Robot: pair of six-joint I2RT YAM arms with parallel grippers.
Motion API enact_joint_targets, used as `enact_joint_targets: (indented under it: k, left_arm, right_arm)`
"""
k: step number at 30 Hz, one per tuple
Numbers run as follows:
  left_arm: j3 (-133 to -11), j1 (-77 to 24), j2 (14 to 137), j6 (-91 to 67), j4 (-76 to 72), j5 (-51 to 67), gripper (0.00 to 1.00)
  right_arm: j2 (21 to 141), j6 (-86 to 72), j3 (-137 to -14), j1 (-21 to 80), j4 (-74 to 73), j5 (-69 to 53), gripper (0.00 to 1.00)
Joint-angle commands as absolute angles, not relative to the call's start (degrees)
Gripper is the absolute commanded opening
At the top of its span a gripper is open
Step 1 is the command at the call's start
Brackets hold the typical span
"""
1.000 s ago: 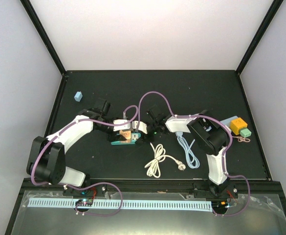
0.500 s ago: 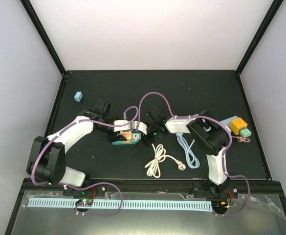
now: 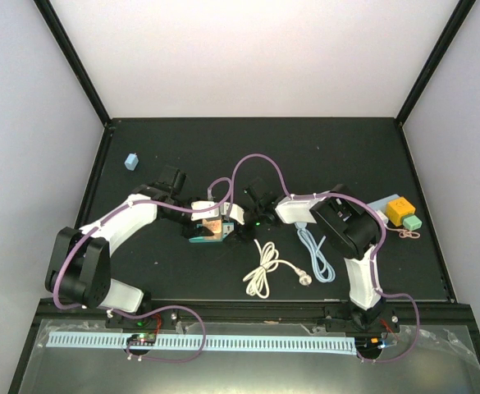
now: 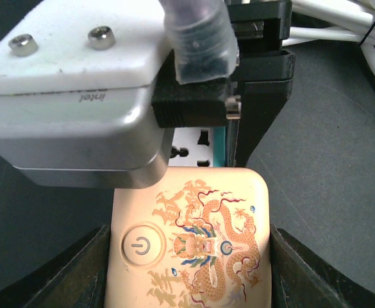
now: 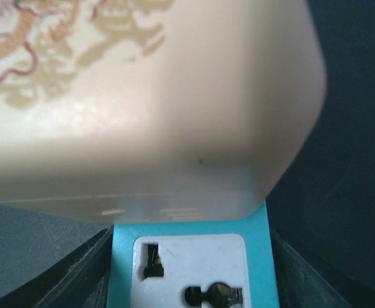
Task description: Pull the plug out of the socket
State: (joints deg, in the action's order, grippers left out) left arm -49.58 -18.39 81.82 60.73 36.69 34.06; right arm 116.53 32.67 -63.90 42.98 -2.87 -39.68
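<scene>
The plug (image 4: 190, 244) is a cream block with a dragon print and a power button. It sits in the teal socket (image 5: 190, 269) strip, near mid-table in the top view. My left gripper (image 4: 187, 279) is shut on the plug (image 3: 212, 225), one finger pressed against each side. My right gripper (image 5: 190, 282) straddles the teal socket (image 3: 197, 239) just beside the plug. Its fingers (image 5: 88, 276) lie close along both teal edges. Whether they press on the socket cannot be made out. An empty white outlet face shows between them.
A coiled white cable (image 3: 260, 267) and a light blue cable (image 3: 315, 250) lie in front of the socket. Orange (image 3: 400, 211) and green (image 3: 412, 222) blocks sit at the right edge. A small blue cube (image 3: 130, 161) is at the back left.
My right gripper slid left and closer onto the socket strip, its jaws widening and then narrowing. The left gripper kept its hold on the plug.
</scene>
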Motion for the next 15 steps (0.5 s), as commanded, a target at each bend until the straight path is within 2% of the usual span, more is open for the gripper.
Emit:
enact_joint_targets:
  k: [1, 3, 6, 9, 10, 15]
  left_arm:
    - [-49.9, -18.72, 83.71, 61.72, 35.77, 35.61, 0.21]
    - [-50.07, -18.72, 83.72, 61.45, 35.89, 35.91, 0.21]
    - [-50.48, -18.72, 83.38, 60.56, 36.43, 36.96, 0.21]
    - [-51.15, -18.68, 82.82, 58.98, 37.17, 38.19, 0.2]
    - [-51.38, -18.65, 82.65, 58.78, 37.46, 38.68, 0.2]
    - [-52.63, -18.02, 81.92, 57.56, 38.03, 40.69, 0.19]
  right_arm:
    - [117.69, 32.07, -64.39, 43.31, -0.3, -42.96, 0.6]
    - [117.89, 31.75, -64.03, 43.31, 0.18, -43.1, 0.49]
    - [118.49, 32.54, -63.9, 43.27, -0.46, -42.94, 0.23]
    - [118.97, 33.42, -63.21, 43.28, -1.34, -42.29, 0.04]
    - [119.02, 33.66, -62.93, 43.28, -1.51, -42.12, 0.01]
    - [120.36, 36.31, -63.65, 43.32, -6.04, -40.53, 0.01]
